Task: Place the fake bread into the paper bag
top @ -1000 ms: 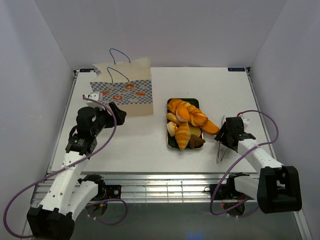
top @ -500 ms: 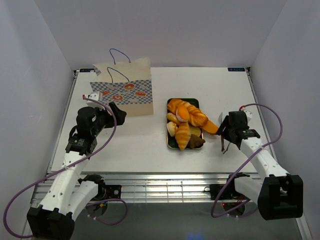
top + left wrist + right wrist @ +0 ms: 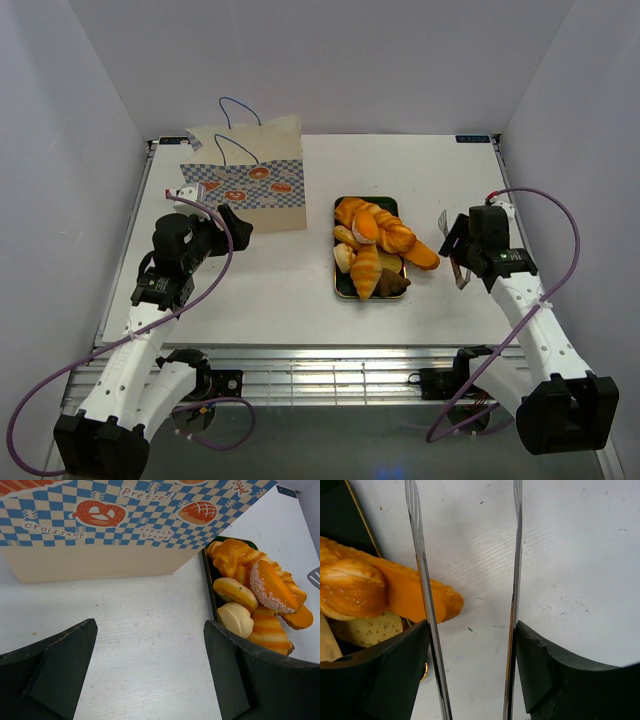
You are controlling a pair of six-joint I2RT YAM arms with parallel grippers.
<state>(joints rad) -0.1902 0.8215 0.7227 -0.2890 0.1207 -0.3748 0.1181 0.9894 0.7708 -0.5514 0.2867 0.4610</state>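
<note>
The fake bread [image 3: 375,243] is piled in a dark green tray [image 3: 338,284] at mid-table, and a long orange baguette [image 3: 424,255] sticks out over the tray's right edge. The paper bag [image 3: 246,186] stands upright at the far left. My left gripper [image 3: 236,226] is open and empty, well above the table just in front of the bag [image 3: 100,535], with the bread [image 3: 255,592] to its right. My right gripper [image 3: 458,252] is part open, holding the metal tongs [image 3: 423,580], which stand open, right of the tray, with the baguette tip [image 3: 440,600] behind the left tong arm.
The tray rim [image 3: 206,575] lies close to the bag's right corner. One tong tip [image 3: 315,576] shows at the right edge of the left wrist view. White walls enclose the table on three sides. Purple cables loop off both arms.
My right arm has carried the tongs away from the front edge, farther back, and turned them to sit beside the baguette end. The left arm, bag and bread have not moved.
</note>
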